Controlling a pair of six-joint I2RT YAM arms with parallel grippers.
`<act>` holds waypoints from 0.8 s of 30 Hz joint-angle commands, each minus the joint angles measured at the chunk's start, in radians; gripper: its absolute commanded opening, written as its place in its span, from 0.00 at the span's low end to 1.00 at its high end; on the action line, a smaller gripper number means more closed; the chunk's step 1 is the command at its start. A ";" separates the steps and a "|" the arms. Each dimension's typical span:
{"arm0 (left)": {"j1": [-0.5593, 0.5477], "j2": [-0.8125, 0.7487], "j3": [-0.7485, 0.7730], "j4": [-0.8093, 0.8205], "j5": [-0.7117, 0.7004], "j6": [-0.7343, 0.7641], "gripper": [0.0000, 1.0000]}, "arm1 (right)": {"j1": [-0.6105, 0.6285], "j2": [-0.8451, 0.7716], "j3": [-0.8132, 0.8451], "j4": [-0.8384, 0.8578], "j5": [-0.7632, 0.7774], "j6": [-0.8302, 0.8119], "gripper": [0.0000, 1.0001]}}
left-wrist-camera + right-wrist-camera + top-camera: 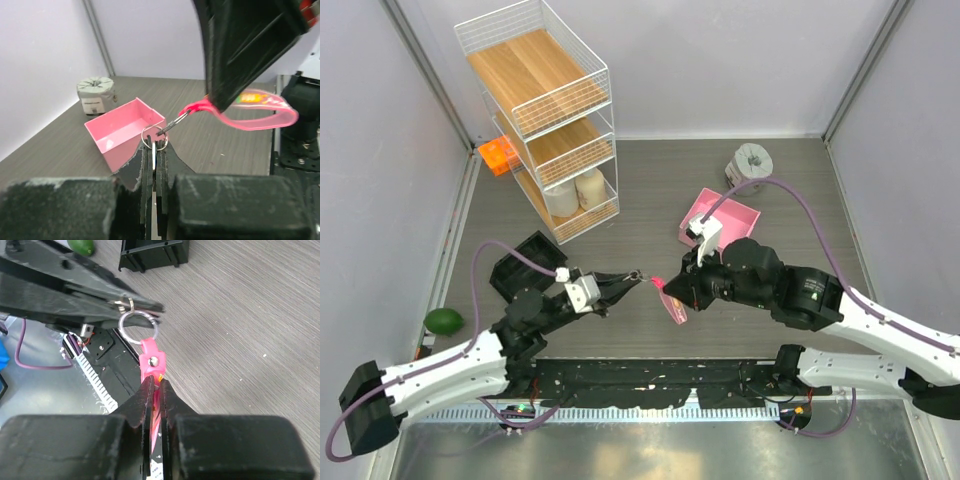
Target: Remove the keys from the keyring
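The keyring, a pink-red strip tag (672,303), hangs in the air between my two grippers. My right gripper (156,382) is shut on the strip (151,361) just below its rivet. The strip's metal ring (137,326) reaches the tip of my left gripper (148,308). In the left wrist view my left gripper (155,145) is shut on a thin silvery key blade (154,156) on the ring (150,131). The key's black head is hidden. The strip (260,114) loops out from under my right gripper's fingers (240,45). In the top view the left gripper (632,277) and right gripper (666,288) nearly meet.
A pink tray (731,214) lies behind the right arm, with a grey roll (750,164) beyond it. A white wire rack (542,110) with wooden shelves stands at the back left, with an orange object (496,155) beside it. A black box (525,262) and a green fruit (443,321) lie at the left.
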 commanded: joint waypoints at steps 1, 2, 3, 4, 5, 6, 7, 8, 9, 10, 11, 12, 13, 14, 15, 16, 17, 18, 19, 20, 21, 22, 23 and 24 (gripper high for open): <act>-0.004 -0.124 0.040 -0.205 -0.039 -0.017 0.00 | -0.010 -0.039 -0.085 -0.010 0.057 0.039 0.07; -0.004 -0.142 0.053 -0.264 -0.023 -0.023 0.00 | -0.010 -0.044 -0.119 0.003 0.054 0.042 0.10; -0.004 -0.159 0.069 -0.311 -0.007 -0.034 0.00 | -0.010 -0.047 -0.133 0.009 0.053 0.045 0.14; -0.004 -0.176 0.083 -0.359 -0.001 -0.044 0.00 | -0.010 -0.050 -0.163 0.035 0.047 0.045 0.30; -0.004 -0.194 0.095 -0.403 0.002 -0.058 0.00 | -0.010 -0.059 -0.179 0.047 0.042 0.043 0.43; -0.004 -0.207 0.106 -0.439 0.005 -0.080 0.00 | -0.010 -0.065 -0.206 0.076 0.042 0.037 0.61; -0.004 -0.222 0.118 -0.476 0.010 -0.101 0.00 | -0.010 -0.078 -0.216 0.091 0.039 0.033 0.64; -0.004 -0.233 0.141 -0.512 0.024 -0.133 0.00 | -0.010 -0.087 -0.237 0.123 0.036 0.017 0.67; -0.004 -0.242 0.156 -0.543 0.043 -0.152 0.00 | -0.008 -0.108 -0.249 0.144 0.028 0.008 0.68; -0.004 -0.245 0.182 -0.588 0.059 -0.164 0.00 | -0.010 -0.118 -0.268 0.182 0.022 -0.013 0.69; -0.004 -0.248 0.210 -0.644 0.068 -0.179 0.00 | -0.010 -0.139 -0.278 0.199 0.004 -0.030 0.69; -0.004 -0.245 0.233 -0.705 0.077 -0.192 0.00 | -0.010 -0.148 -0.295 0.243 -0.010 -0.053 0.69; -0.004 -0.245 0.260 -0.756 0.094 -0.196 0.00 | -0.010 -0.170 -0.309 0.265 -0.032 -0.067 0.69; -0.004 -0.247 0.280 -0.792 0.108 -0.198 0.00 | -0.010 -0.182 -0.341 0.329 -0.083 -0.087 0.70; -0.004 -0.248 0.293 -0.824 0.119 -0.198 0.00 | -0.010 -0.202 -0.360 0.367 -0.140 -0.102 0.68; -0.004 -0.253 0.300 -0.845 0.128 -0.195 0.00 | -0.010 -0.216 -0.405 0.441 -0.198 -0.133 0.67; -0.004 -0.264 0.299 -0.850 0.136 -0.187 0.00 | -0.010 -0.233 -0.424 0.485 -0.214 -0.142 0.66; -0.004 -0.274 0.288 -0.843 0.148 -0.172 0.00 | -0.008 -0.246 -0.465 0.563 -0.225 -0.153 0.67; -0.004 -0.288 0.279 -0.832 0.162 -0.161 0.00 | -0.010 -0.266 -0.490 0.616 -0.220 -0.154 0.66; -0.004 -0.300 0.270 -0.818 0.166 -0.152 0.00 | -0.010 -0.282 -0.498 0.651 -0.205 -0.159 0.66; -0.004 -0.313 0.261 -0.812 0.169 -0.140 0.00 | -0.010 -0.289 -0.509 0.679 -0.201 -0.173 0.66; -0.004 -0.317 0.258 -0.810 0.174 -0.129 0.00 | -0.010 -0.300 -0.507 0.690 -0.201 -0.180 0.66; -0.004 -0.319 0.253 -0.810 0.174 -0.117 0.00 | -0.011 -0.303 -0.503 0.705 -0.202 -0.187 0.65; -0.004 -0.317 0.251 -0.810 0.177 -0.112 0.00 | -0.010 -0.305 -0.498 0.711 -0.208 -0.187 0.65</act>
